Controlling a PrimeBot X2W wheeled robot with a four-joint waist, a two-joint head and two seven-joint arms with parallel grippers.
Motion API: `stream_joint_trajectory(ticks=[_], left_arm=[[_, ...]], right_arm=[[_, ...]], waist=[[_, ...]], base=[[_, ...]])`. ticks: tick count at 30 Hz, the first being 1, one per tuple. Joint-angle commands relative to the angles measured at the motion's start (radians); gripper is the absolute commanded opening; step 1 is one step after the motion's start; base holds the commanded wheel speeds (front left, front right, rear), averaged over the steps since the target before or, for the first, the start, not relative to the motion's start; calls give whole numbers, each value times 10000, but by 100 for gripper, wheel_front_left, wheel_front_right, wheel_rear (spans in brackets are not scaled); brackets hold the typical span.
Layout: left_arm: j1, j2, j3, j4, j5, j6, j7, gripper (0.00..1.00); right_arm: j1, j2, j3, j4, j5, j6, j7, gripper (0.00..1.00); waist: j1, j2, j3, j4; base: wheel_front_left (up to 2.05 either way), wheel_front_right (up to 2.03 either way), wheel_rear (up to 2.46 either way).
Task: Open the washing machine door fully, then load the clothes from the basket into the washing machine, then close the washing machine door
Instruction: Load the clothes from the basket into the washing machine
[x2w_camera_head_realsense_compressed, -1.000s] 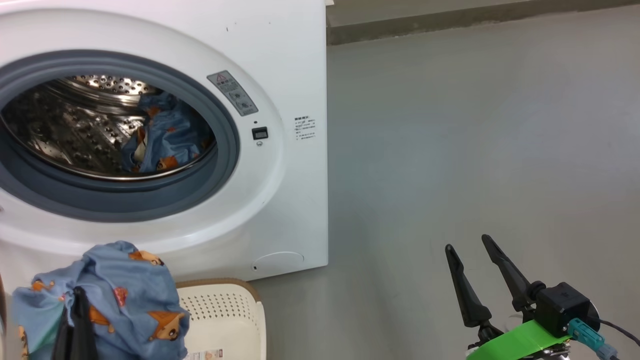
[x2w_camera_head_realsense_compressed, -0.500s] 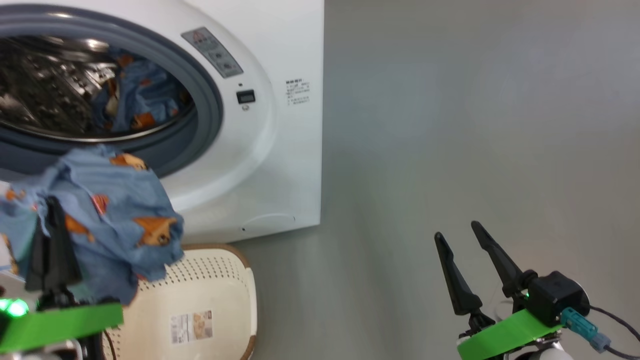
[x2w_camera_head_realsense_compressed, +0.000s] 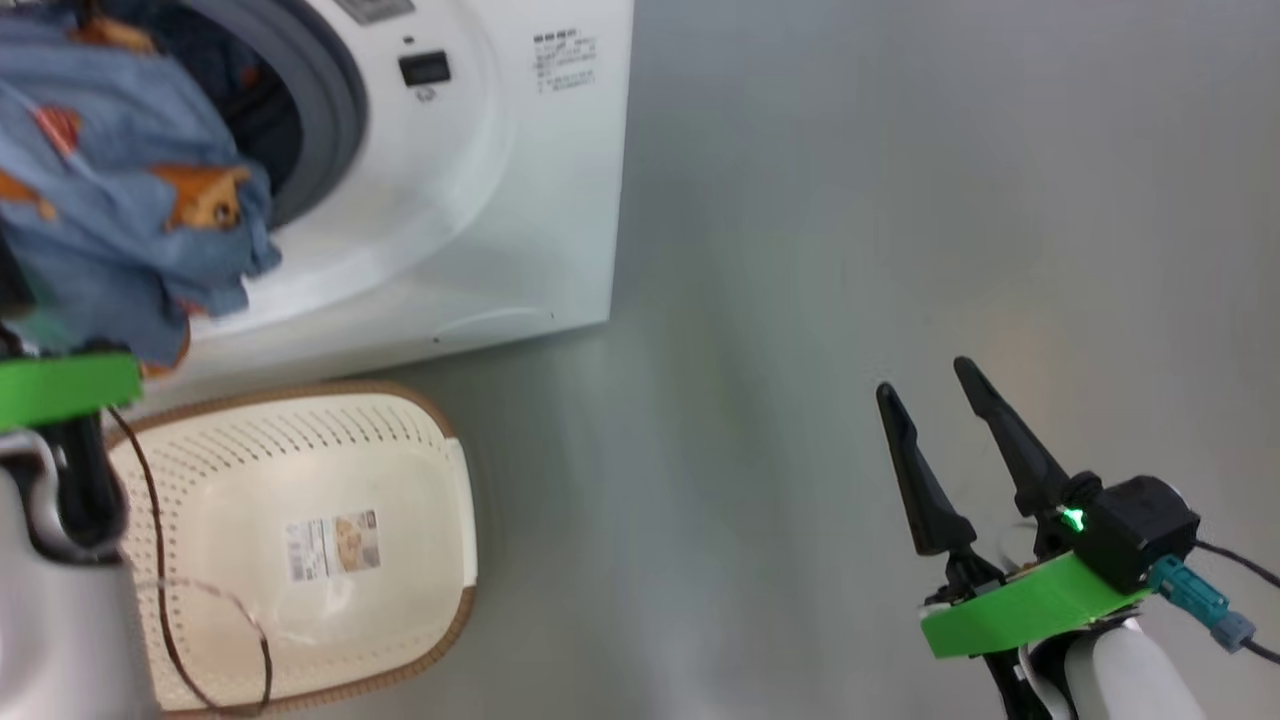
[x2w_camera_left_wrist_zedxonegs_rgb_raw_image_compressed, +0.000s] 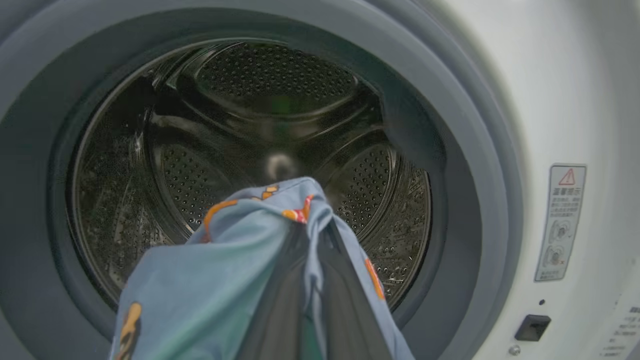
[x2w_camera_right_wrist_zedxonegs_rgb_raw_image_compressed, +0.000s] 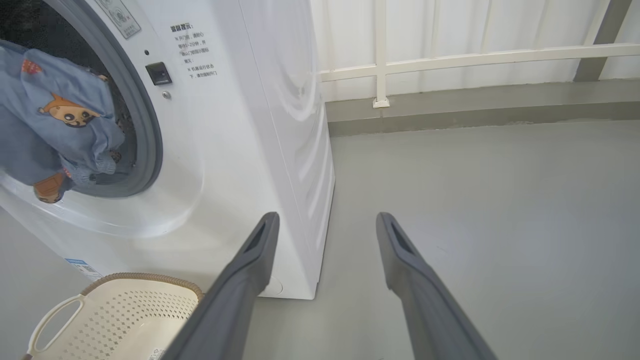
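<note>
Now the left gripper (x2w_camera_left_wrist_zedxonegs_rgb_raw_image_compressed: 314, 227) is clamped on the clothes (x2w_camera_left_wrist_zedxonegs_rgb_raw_image_compressed: 220, 275), right at the mouth of the washing machine (x2w_camera_left_wrist_zedxonegs_rgb_raw_image_compressed: 575, 100). The basket (x2w_camera_head_realsense_compressed: 300, 440) sits just before the machine's front, and the right gripper (x2w_camera_head_realsense_compressed: 925, 380) hangs spread and empty off to the machine's right.

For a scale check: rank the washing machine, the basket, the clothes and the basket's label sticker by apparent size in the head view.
1. washing machine, cropped.
2. basket and clothes, too close to rank: the clothes are cropped and likely nearer the camera.
3. label sticker.
</note>
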Motion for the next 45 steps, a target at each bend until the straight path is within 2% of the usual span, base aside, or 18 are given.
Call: stream_joint_trajectory(ticks=[1, 12, 16, 21, 29, 33, 36, 40, 45], left_arm=[[-593, 468, 263, 0, 13, -31, -49, 0], [-3629, 1258, 337, 1999, 1, -32, -49, 0], [-4693, 1780, -177, 3141, -41, -32, 68, 0], [-6120, 2419, -762, 4133, -436, -32, 1028, 0], [-8311, 3329, -1776, 4663, -1550, -32, 3623, 0], [-8693, 3685, -2030, 4623, -1649, -32, 4004, 0], [-9163, 3885, -2179, 4381, -1692, -32, 3775, 0], [-9675, 4220, -2516, 3860, -1394, -32, 2399, 0], [-10126, 4461, -2883, 3965, -1012, -32, 740, 0]], right_arm=[[-220, -32, 289, -289, 130, 27, -124, 100], [-764, -85, 418, -233, 357, 27, -278, 100], [-839, -81, 528, -98, 448, 27, -324, 100], [-1059, -4, 769, 50, 664, 27, -374, 100], [-1531, 133, 1068, 450, 980, 27, -453, 100], [-1688, 175, 1274, 593, 1054, 27, -465, 100], [-1858, 205, 1357, 591, 1139, 27, -470, 100], [-2052, 241, 1426, 566, 1214, 27, -472, 100], [-2132, 276, 1476, 594, 1316, 27, -473, 100]], waist=[[-2, -1, 1119, -146], [-2, -1, 2633, -321], [-2, -1, 3012, -365], [-2, -1, 3573, -461], [-2, -1, 4526, -522], [-2, -1, 4701, -644], [-2, -1, 4979, -692], [-2, -1, 5267, -753], [-2, -1, 5391, -757]], base=[[0, 0, 0], [0, 0, 0], [0, 0, 0], [0, 0, 0], [0, 0, 0], [0, 0, 0], [0, 0, 0], [0, 0, 0], [0, 0, 0]])
